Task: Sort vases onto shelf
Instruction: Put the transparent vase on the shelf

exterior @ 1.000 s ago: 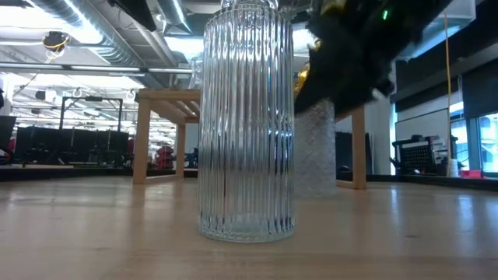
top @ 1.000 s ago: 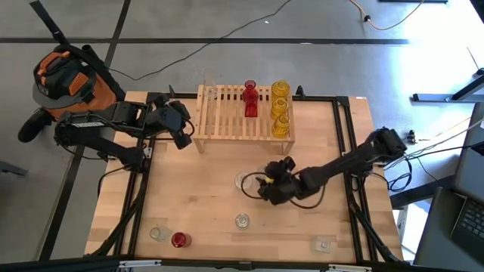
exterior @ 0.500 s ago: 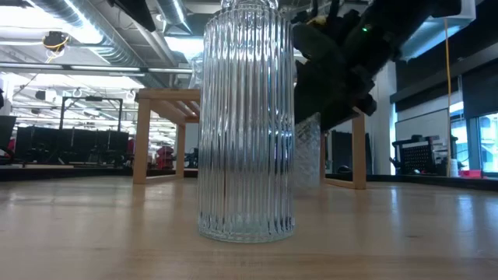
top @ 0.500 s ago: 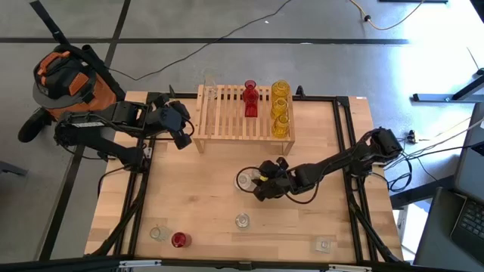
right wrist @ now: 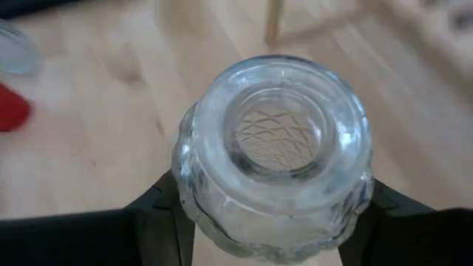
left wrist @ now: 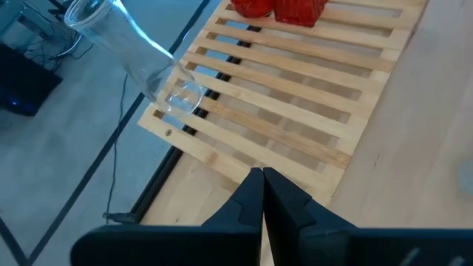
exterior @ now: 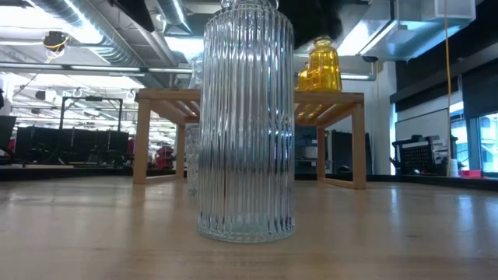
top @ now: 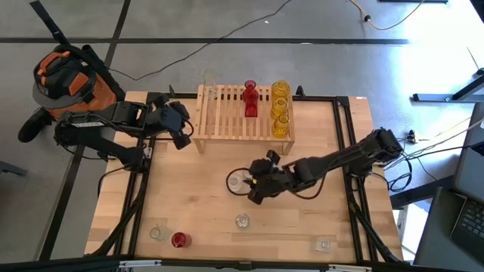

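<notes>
My right gripper (top: 252, 186) reaches in from the table's right and is shut on a clear diamond-patterned vase (top: 237, 181) mid-table, in front of the shelf (top: 227, 125). In the low view another clear vase (exterior: 191, 159) shows half hidden behind a ribbed clear vase (exterior: 247, 124). The slatted wooden shelf carries red vases (top: 249, 99), yellow vases (top: 280, 109) and a clear flask-shaped vase (left wrist: 140, 55) at its far left corner. My left gripper (left wrist: 260, 177) is shut and holds nothing, hovering by the shelf's left end (top: 184, 130). My right gripper pinches the clear vase's upper body (right wrist: 185, 185) just below the mouth, with one finger (right wrist: 159, 214) on each side. It comes slanting down from the table's right. The vase stands upright, mouth up; whether its base rests on the table I cannot tell.
Near the table's front edge stand the ribbed clear vase (top: 242, 221), a small clear vase (top: 159, 233), a red vase (top: 178, 240) and another clear vase (top: 324, 244). An orange-and-grey bag (top: 68, 79) sits off the table's far left corner.
My right gripper has moved toward the table's left, with the clear patterned vase in its grip. The vase has shifted a little leftward with it; in the low view it has gone from the right of the ribbed vase, out of clear sight.
</notes>
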Action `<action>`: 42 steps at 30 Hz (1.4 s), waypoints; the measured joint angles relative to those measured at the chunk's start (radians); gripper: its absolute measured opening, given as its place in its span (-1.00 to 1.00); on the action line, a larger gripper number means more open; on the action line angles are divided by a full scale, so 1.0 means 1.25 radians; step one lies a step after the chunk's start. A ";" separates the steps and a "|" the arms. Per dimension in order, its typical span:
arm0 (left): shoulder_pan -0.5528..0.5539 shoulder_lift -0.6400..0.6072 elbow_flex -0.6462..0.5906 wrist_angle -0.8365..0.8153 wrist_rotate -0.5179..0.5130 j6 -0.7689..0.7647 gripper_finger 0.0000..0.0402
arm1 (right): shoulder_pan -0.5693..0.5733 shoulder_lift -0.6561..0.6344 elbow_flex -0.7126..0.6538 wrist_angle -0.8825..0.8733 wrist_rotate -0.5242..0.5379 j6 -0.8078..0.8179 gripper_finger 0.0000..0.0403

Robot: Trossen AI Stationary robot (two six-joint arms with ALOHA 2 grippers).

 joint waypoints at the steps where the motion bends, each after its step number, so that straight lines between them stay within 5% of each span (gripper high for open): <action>1: 0.000 0.000 0.000 -0.006 -0.004 0.001 -1.00 | -0.009 -0.001 0.025 -0.009 -0.009 -0.030 -0.04; 14: 0.061 -0.182 0.001 -0.034 -0.036 -0.002 -1.00 | -0.283 -0.001 0.209 0.168 -0.115 -0.279 -0.04; 19: 0.087 -0.243 0.001 -0.044 -0.043 -0.022 -1.00 | -0.386 0.035 0.310 0.125 -0.118 -0.355 -0.04; 23: 0.091 -0.259 0.001 -0.045 -0.042 -0.041 -1.00 | -0.448 0.104 0.432 0.067 -0.218 -0.371 -0.04; 32: 0.091 -0.238 0.001 -0.045 0.001 -0.048 -1.00 | -0.473 0.317 0.747 -0.135 -0.269 -0.492 -0.04; 42: 0.091 -0.233 0.001 -0.044 0.000 -0.049 -1.00 | -0.491 0.329 0.727 -0.227 -0.268 -0.444 -0.04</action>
